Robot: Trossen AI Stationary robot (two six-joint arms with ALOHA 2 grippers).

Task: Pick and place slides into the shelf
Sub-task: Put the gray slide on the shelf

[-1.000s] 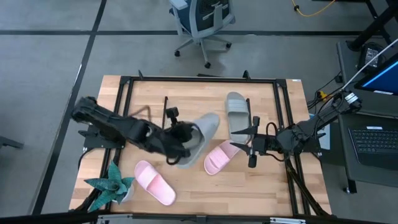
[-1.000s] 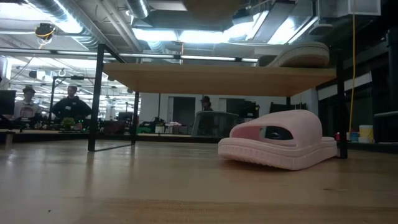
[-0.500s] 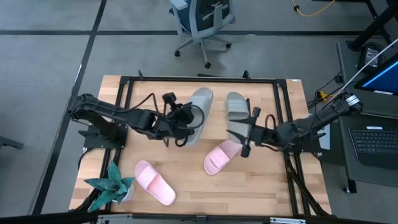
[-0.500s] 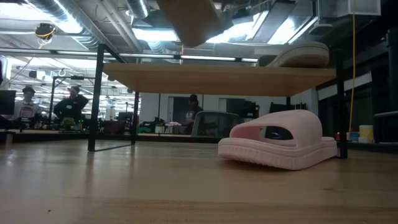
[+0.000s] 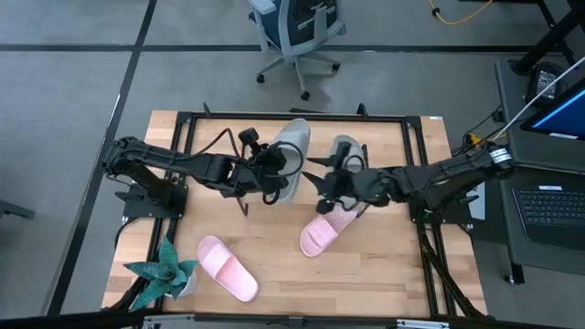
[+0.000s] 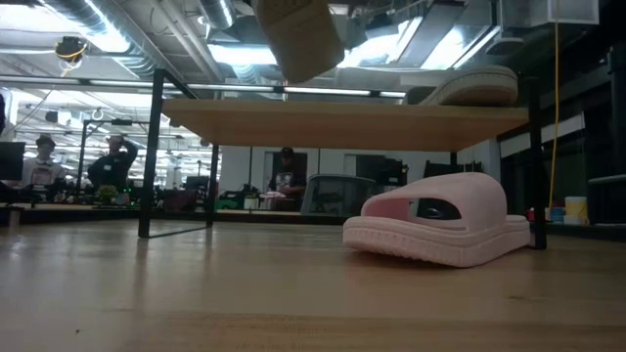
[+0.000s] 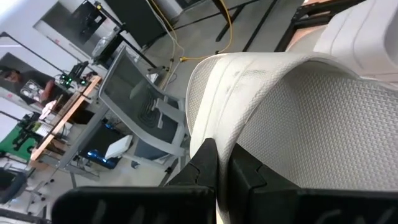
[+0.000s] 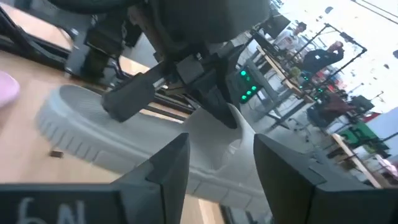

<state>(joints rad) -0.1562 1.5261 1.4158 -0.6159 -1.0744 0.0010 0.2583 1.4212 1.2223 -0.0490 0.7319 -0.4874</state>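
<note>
Looking down, you see these things, biggest first.

Table: your big light wooden tabletop with the black frame [image 5: 274, 274] holds it all.

Shelf: your low wooden rack with thin black end frames [image 6: 342, 124] stands at the far side of the table. In the low view its board sits high above the tabletop.

Left arm: it reaches in from the left side. Your left gripper [image 5: 271, 170] is near the middle of the table, at the shelf. Its fingers are pressed tight, pinching the edge of one grey-green foam sandal with a wide strap [image 5: 291, 157]. That sandal is up off the table, tilted, over the shelf.

Right arm: it reaches far in from the right side. Your right gripper [image 5: 327, 183] is just beside the held sandal, and its fingers are partly open, gripping nothing.

Second grey-green foam sandal [image 5: 345, 153]: it lies on the shelf, partly under the right arm.

Pale pink foam sandal [image 5: 322, 233]: it rests on the table, near the right gripper.

Other pale pink foam sandal [image 5: 226, 268]: it lies near the front left.

Teal star-shaped plant [image 5: 163, 272]: it sits at the front left corner, just beside that pink sandal.
</note>
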